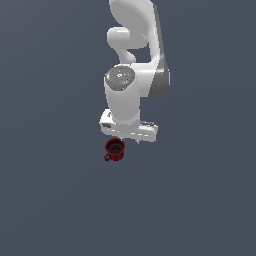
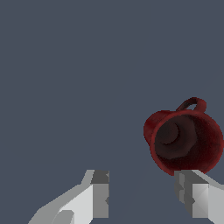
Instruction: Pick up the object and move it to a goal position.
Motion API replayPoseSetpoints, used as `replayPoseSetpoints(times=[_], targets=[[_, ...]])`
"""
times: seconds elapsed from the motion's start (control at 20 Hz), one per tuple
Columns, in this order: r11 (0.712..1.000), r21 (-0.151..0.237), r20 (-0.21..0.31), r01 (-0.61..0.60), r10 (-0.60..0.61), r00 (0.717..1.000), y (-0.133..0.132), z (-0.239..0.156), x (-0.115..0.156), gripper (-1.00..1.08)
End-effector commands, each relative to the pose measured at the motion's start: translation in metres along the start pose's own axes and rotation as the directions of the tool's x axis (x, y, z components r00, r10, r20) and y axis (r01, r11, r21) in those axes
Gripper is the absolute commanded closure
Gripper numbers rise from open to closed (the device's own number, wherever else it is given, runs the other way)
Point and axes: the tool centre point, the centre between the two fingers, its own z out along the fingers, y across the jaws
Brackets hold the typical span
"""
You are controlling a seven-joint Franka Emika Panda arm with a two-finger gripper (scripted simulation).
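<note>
The small dark red mug stands upright on the grey floor, just below the white arm's hand in the exterior view, its handle toward the exterior view's lower left. In the wrist view the mug shows its dark interior and its handle, close to one fingertip. My gripper is open and empty, jaws spread wide, the mug lying beyond one finger and not between them. In the exterior view the fingertips show just past the hand's lower edge.
A plain dark grey floor surrounds the mug on all sides. The white arm rises behind the mug toward the top of the exterior view.
</note>
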Motion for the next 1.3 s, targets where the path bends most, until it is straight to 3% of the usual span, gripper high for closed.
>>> replayPoseSetpoints(times=[0.0,0.25,0.5,0.7,0.9,1.25], targets=[[0.996,0.018,0.029,-0.09,0.09,0.996,0.007,0.005,0.004,-0.2],[0.955,0.046,0.105,-0.295,0.289,0.952,0.02,0.016,0.012,-0.2],[0.874,0.054,0.189,-0.483,0.466,0.864,0.033,0.027,0.02,-0.2],[0.786,0.045,0.258,-0.616,0.587,0.768,0.042,0.035,0.026,-0.2],[0.684,0.022,0.326,-0.729,0.684,0.652,0.05,0.043,0.032,-0.2],[0.526,-0.032,0.413,-0.85,0.781,0.468,0.061,0.053,0.039,-0.2]])
